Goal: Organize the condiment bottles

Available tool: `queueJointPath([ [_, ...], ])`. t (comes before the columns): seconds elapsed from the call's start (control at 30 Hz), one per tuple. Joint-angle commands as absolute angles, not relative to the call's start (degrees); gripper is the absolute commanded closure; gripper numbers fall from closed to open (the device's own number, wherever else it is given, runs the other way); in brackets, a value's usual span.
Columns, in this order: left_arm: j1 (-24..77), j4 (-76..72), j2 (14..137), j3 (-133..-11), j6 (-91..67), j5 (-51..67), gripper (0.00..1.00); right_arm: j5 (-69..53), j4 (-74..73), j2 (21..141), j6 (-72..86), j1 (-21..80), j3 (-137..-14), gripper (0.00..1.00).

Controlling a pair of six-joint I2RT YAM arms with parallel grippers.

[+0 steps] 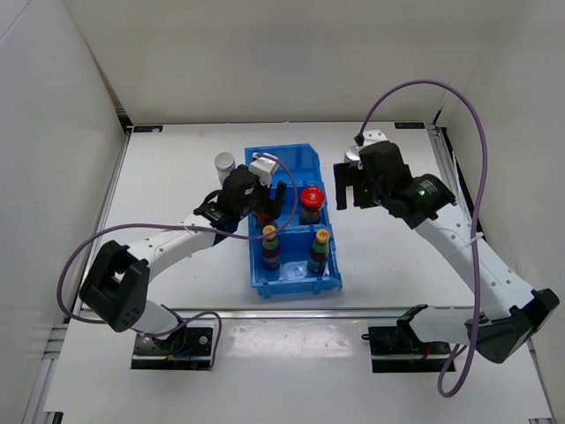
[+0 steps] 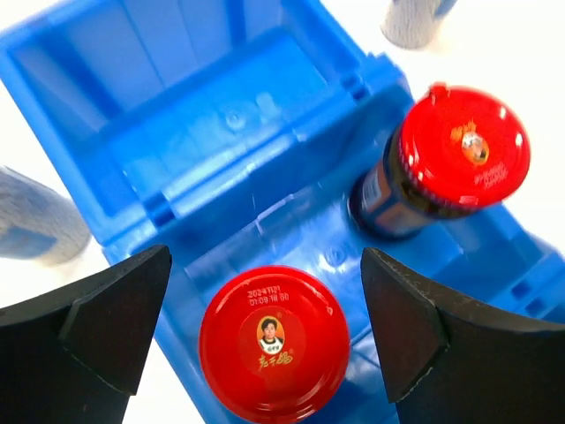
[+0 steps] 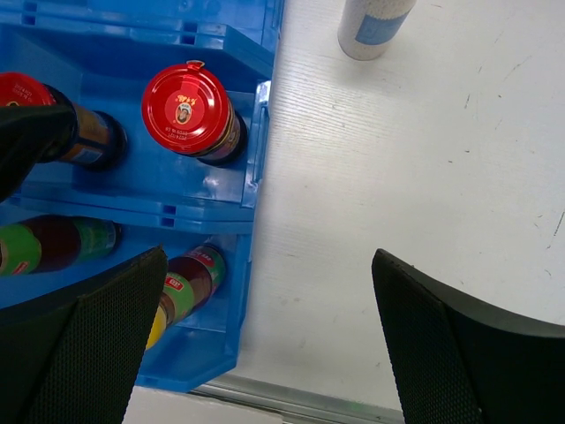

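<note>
Bottles being sorted into a blue bin (image 1: 296, 159) at the middle of the overhead view. My left end effector (image 2: 265, 265) hangs over the bin's middle compartment, released. Its fingers stand apart on either side of a red-capped bottle (image 2: 274, 340), not touching the cap. A second red-capped bottle (image 2: 463, 146) stands in the same compartment, at the upper right of the left wrist view. Two yellow-capped bottles (image 1: 272, 243) (image 1: 320, 247) fill the lowest compartment in the overhead view; the uppermost holds nothing. Two pale cylinders stand on the table (image 1: 177, 177), one (image 1: 225, 163) at the bin's upper left, one (image 3: 371, 26) at the top of the right wrist view. My right end effector (image 3: 265, 256) is released too, over the table right of the bin.

I judge the red-capped pair placed. Next I must lift the left end effector straight up, clear of the cap, then take a pale cylinder to the uppermost compartment.
</note>
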State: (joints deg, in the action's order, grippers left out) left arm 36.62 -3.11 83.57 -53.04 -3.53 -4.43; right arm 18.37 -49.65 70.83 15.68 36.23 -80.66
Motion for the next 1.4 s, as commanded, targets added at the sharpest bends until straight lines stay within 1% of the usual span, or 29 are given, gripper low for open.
queueJointPath([
  [0.0,37.4,-5.5,80.1,-56.6,-2.8,-6.3,0.01,19.2,-49.3,69.6,15.5,36.0,-80.3,0.0],
  [0.07,38.0,-1.5,78.1,-60.4,-1.1,-9.0,0.01,20.0,-49.3,70.8,15.5,34.5,-80.3,0.0],
  [0.17,38.0,5.7,74.4,-66.0,1.9,-11.2,0.01,17.1,-49.3,72.6,15.5,31.1,-81.5,0.0],
  [0.27,38.0,9.4,69.2,-66.7,5.6,-14.5,0.01,12.9,-47.7,76.1,14.6,25.5,-83.5,0.0],
  [0.33,38.0,10.0,64.8,-64.3,8.7,-19.1,0.01,6.7,-47.7,80.8,13.5,20.9,-87.3,0.0],
  [0.4,36.9,10.0,61.8,-58.5,8.7,-23.0,0.01,4.8,-47.7,84.3,12.7,18.7,-90.4,0.0],
  [0.43,36.1,11.2,60.3,-56.5,7.6,-23.0,0.01,4.8,-47.7,87.4,12.1,17.6,-93.4,0.0],
  [0.53,34.1,13.6,53.0,-48.4,4.0,-25.8,0.01,4.8,-45.5,93.0,9.6,17.0,-97.0,0.0],
  [0.6,33.6,12.8,47.1,-41.0,2.3,-28.7,0.01,5.5,-44.8,98.0,8.5,16.4,-100.9,0.0],
  [0.67,33.1,11.4,42.6,-36.1,2.3,-31.4,0.01,5.5,-45.5,102.0,7.9,15.7,-104.0,0.0],
  [0.7,33.0,11.4,41.5,-34.3,2.8,-32.4,0.01,5.5,-46.0,105.9,7.9,15.0,-107.5,0.0],
  [0.77,33.0,11.4,40.0,-32.6,2.8,-35.7,0.01,4.9,-46.6,109.3,7.9,14.2,-110.3,0.0],
  [0.87,33.0,8.2,39.4,-31.7,3.7,-36.2,0.01,2.8,-46.2,113.9,7.9,12.8,-112.7,0.0],
  [0.97,33.0,7.8,41.8,-32.3,2.7,-35.7,0.01,2.2,-46.2,119.1,7.9,11.6,-115.0,0.0],
  [1.0,33.0,8.8,43.1,-32.9,2.7,-35.2,0.01,2.2,-46.2,119.9,7.9,11.6,-115.5,0.0],
  [1.03,33.0,9.4,43.1,-33.4,2.0,-35.2,0.01,2.2,-46.2,120.7,7.3,11.6,-116.0,0.03],
  [1.23,33.0,8.8,42.5,-32.3,2.0,-35.7,0.01,-0.4,-45.1,125.3,6.7,10.5,-119.6,0.04],
  [1.33,33.0,8.8,42.5,-32.3,2.0,-35.7,0.01,-1.5,-45.1,126.6,6.7,10.5,-120.3,0.08],
  [1.37,33.0,8.8,42.5,-32.3,2.0,-35.7,0.01,-1.5,-45.1,126.7,7.3,10.5,-120.3,0.14],
])
